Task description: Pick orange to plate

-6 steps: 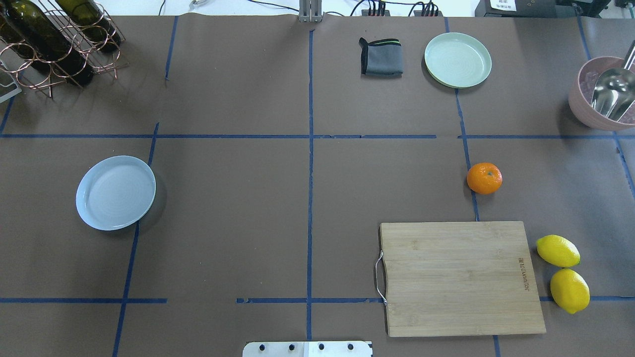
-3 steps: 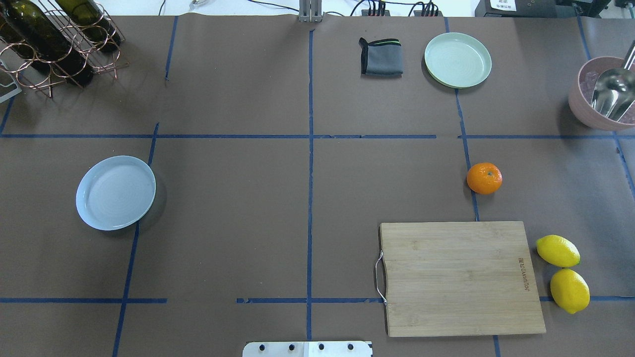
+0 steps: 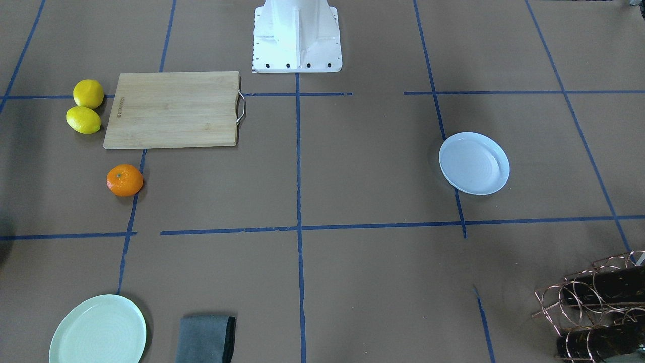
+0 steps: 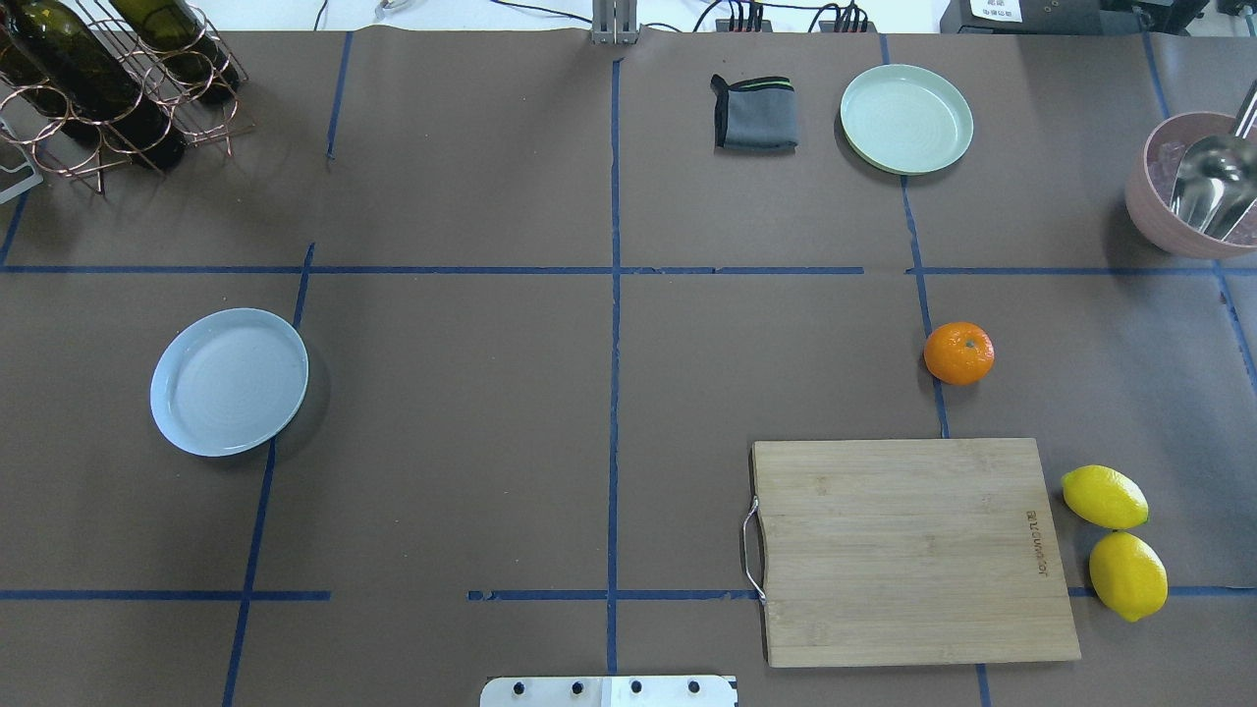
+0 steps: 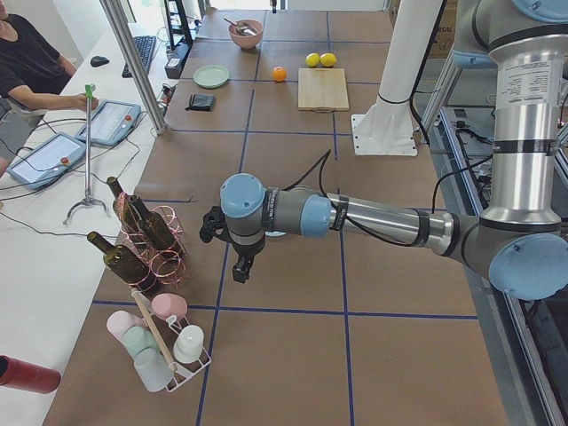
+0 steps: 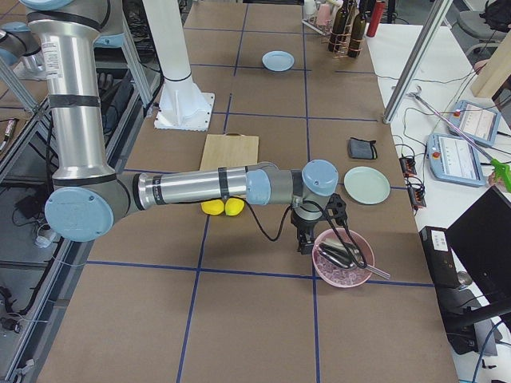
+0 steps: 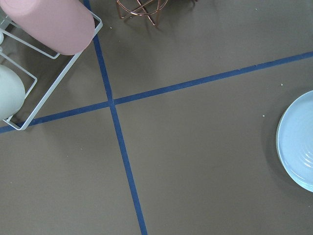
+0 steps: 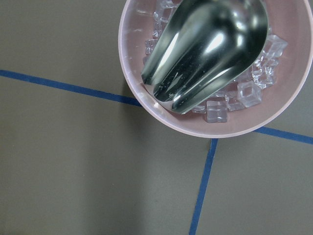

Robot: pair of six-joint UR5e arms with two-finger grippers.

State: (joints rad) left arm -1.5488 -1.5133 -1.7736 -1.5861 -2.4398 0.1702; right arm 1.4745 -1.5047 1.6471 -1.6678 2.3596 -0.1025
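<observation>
We read the table as a clock from overhead, with twelve pointing away from the robot.

First, the things that hold something. At nine o'clock lies the round, shallow bluish-white plate (image 4: 229, 381), showing us faint concentric rings. Farther off, at two o'clock, the round pink bowl (image 4: 1147, 216) holds clear ice cubes (image 8: 247, 93) with one shiny metal scoop (image 8: 205, 54) lying on them. At eleven o'clock the copper wire rack (image 4: 147, 118) holds dark green glass bottles (image 4: 59, 49); from the left end we count three.

Then the tally:
- At five o'clock is one bamboo cutting board (image 4: 908, 550) with a metal handle.
- Two yellow lemons (image 4: 1105, 497) sit close together at the board's three o'clock side.
- One small round bright orange (image 4: 958, 353) is at three o'clock. It rests on the brown paper-covered table (image 4: 442, 442) over a blue tape line, just beyond the board and well apart from the bluish-white plate.
- At one o'clock we count one folded grey cloth (image 4: 754, 113) and one pale mint-green plate (image 4: 905, 118), which makes two plates in all.

The left gripper (image 5: 241, 266) hangs above the table near the bottle rack, and the right gripper (image 6: 306, 243) hangs just beside the pink bowl. We see each only from a table end, so we cannot tell how wide either stands.
</observation>
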